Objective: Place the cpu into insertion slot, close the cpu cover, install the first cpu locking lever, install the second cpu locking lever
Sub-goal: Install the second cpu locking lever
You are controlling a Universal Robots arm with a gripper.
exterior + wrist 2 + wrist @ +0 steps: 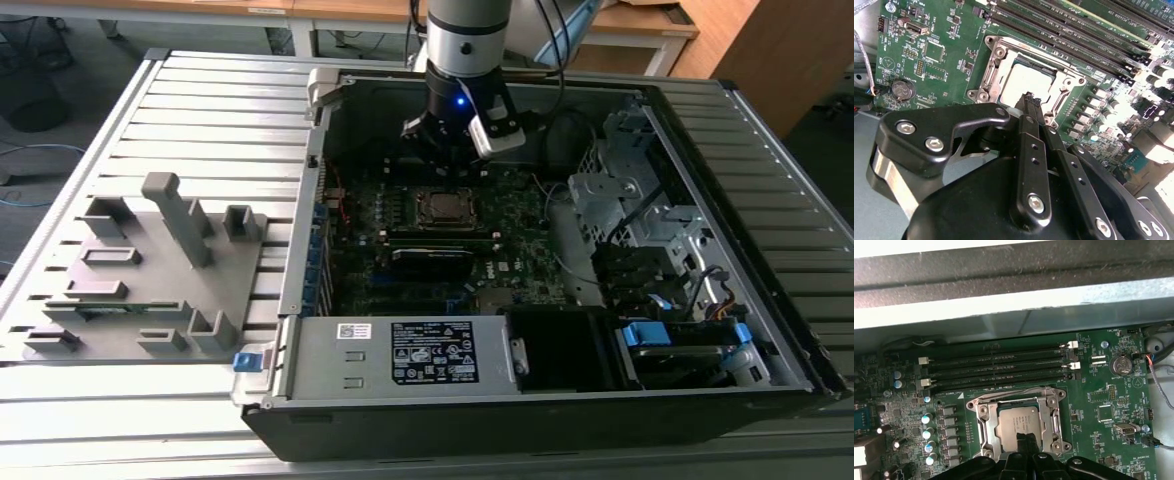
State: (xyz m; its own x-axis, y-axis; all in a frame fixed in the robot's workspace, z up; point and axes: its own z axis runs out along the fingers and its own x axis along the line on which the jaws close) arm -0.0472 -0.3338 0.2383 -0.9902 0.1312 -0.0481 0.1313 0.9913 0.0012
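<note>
Exterior view, open computer case (561,380) lying on a ribbed metal counter (80,420), side panel off. Grey moulded fixture tray (147,290) beside it, on the exterior view's left.

Item: circuit board (400,250), green, flat on the case floor.

Item: insertion slot (443,207), square, silver-rimmed, near the middle of the board. In both wrist views it sits just beside a bank of long black memory slots (999,367), one edge running parallel to them.

Item: cpu (1018,422), flat square, dull grey metal top facing up, seated in the slot with its edges square to the rim. Being square, it has no long axis to note. In the second wrist view the same chip (1026,82) reads as a pale plate inside the frame.

Item: cpu cover (1051,407), thin silver frame, lying down flat around the chip, which shows through its cut-out centre; frame edges (999,55) aligned with the socket.

Item: arm (465,40), coming down from above into the case. Hand (1030,100) poised directly over the far edge of the socket; in the first wrist view its tips (1026,442) overlap the chip's edge. Fingers (1026,145) black, drawn together with no gap between them, nothing held. Contact with the chip cannot be told.

Item: coin cell (1120,365) on the board, well apart from the socket.
</note>
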